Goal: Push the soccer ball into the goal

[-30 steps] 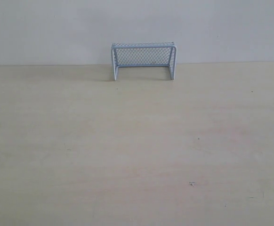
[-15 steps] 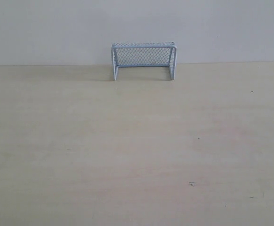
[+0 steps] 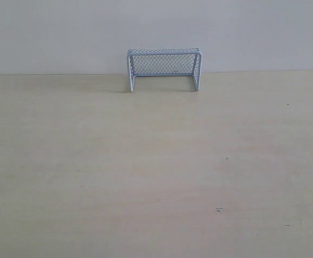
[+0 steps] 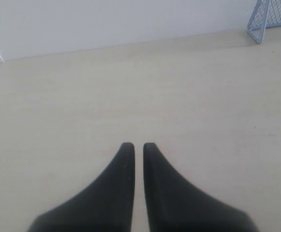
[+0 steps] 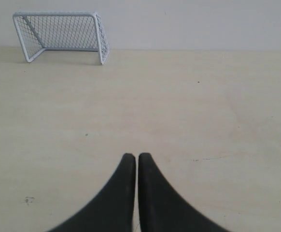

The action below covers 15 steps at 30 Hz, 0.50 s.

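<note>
The goal [image 3: 164,69], a small pale blue-white frame with fine mesh, stands at the far edge of the table against the wall, its mouth facing the front. The right wrist view shows the goal [image 5: 62,36] far ahead of my right gripper [image 5: 137,155], whose black fingers are shut with nothing between them. Only a corner of the goal [image 4: 271,19] shows in the left wrist view, well away from my left gripper [image 4: 135,145], also shut and empty. The soccer ball is out of view in every frame. Neither gripper appears in the exterior view.
A pale wooden table [image 3: 156,172] spreads across the exterior view, with a white wall [image 3: 49,32] behind it. A few small dark specks [image 3: 219,209] mark the surface.
</note>
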Tool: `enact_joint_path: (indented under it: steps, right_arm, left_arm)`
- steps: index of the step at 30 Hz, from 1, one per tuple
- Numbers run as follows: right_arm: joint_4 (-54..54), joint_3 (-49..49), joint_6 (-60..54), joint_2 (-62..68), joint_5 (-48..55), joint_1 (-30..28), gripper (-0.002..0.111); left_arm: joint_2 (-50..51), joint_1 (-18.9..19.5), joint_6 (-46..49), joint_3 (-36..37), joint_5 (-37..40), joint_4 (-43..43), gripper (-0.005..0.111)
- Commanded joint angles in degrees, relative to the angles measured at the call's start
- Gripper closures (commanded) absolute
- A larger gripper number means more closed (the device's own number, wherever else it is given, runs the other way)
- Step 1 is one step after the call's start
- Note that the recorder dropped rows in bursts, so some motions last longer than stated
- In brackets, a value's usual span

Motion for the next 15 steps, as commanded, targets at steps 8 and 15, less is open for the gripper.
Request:
enact_joint_path:
  steps: [8,15]
  right_arm:
    - [-0.4,0.0,0.7,-0.3,0.4,-0.2,0.108]
    - [-0.4,0.0,1.8,-0.3,0.4,-0.2,0.108]
  left_arm:
    - [0.3,-0.5,-0.5,-0.2,-0.2,0.0,0.100]
    - [0.3,-0.5,-0.5,-0.2,-0.2,0.0,0.100]
